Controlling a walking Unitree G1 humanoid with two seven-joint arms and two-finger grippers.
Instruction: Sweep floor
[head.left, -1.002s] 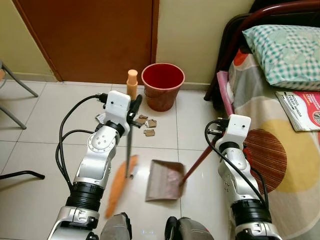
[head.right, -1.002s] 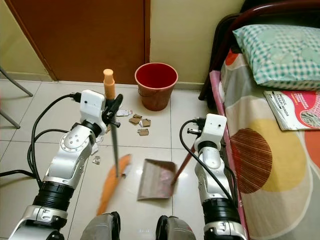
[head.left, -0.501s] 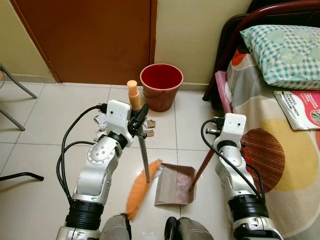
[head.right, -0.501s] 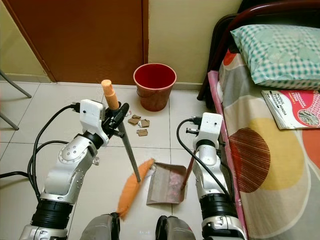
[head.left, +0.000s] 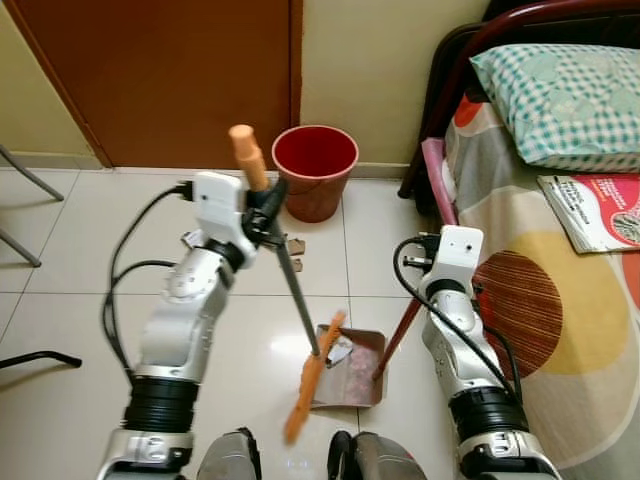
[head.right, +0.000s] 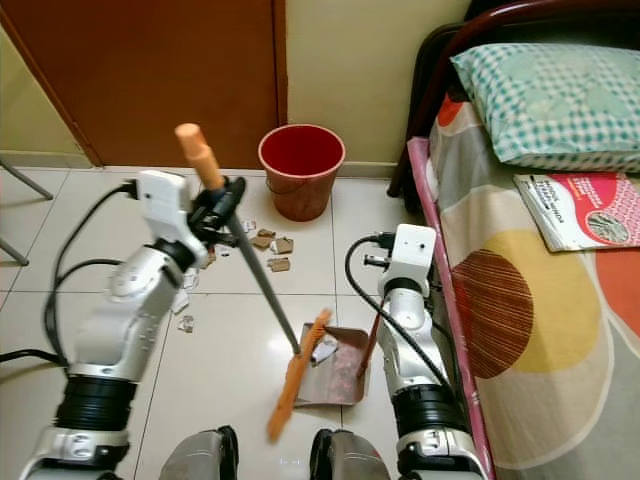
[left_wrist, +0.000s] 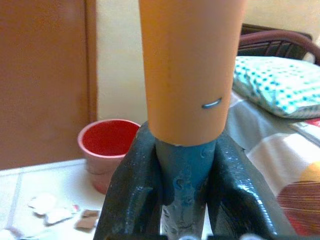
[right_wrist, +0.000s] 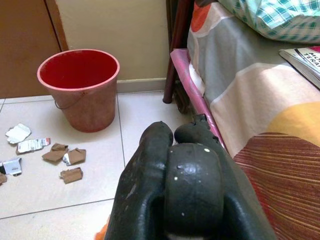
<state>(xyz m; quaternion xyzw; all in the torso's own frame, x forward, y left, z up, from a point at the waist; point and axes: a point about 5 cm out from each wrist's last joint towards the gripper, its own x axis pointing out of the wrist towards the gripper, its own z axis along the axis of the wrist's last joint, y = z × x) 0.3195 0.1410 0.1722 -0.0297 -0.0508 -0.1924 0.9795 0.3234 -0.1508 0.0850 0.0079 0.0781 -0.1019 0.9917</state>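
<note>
Firstly, writing: the pink and white magazine (head.left: 600, 210) on the bed (head.left: 560, 300) has print on its cover, too small to read.
Landmark: one round red plastic bucket (head.left: 315, 170) stands on the tiled floor (head.left: 80, 260) by the wall, beside the brown wooden door (head.left: 170, 70).
Broom: one broom with orange grip, dark metal shaft and orange bristles (head.left: 310, 375); bristle end touches the front edge of the dustpan, well in front of the bucket.
Dustpan: one flat brownish dustpan with a red stick handle (head.left: 350, 365), on the floor in front of the bucket; some pale scraps lie in it.
Left gripper (left_wrist: 185, 200): fingers closed around the shaft just under the orange grip.
Right gripper (right_wrist: 172, 165): fingers pressed together on the dustpan handle; the handle's black end shows between them.
Litter: several brown and white paper scraps (right_wrist: 65, 157) near the bucket; exact number hard to count.
Cut off: one checked green pillow (head.left: 560, 90), partly outside the frame.
</note>
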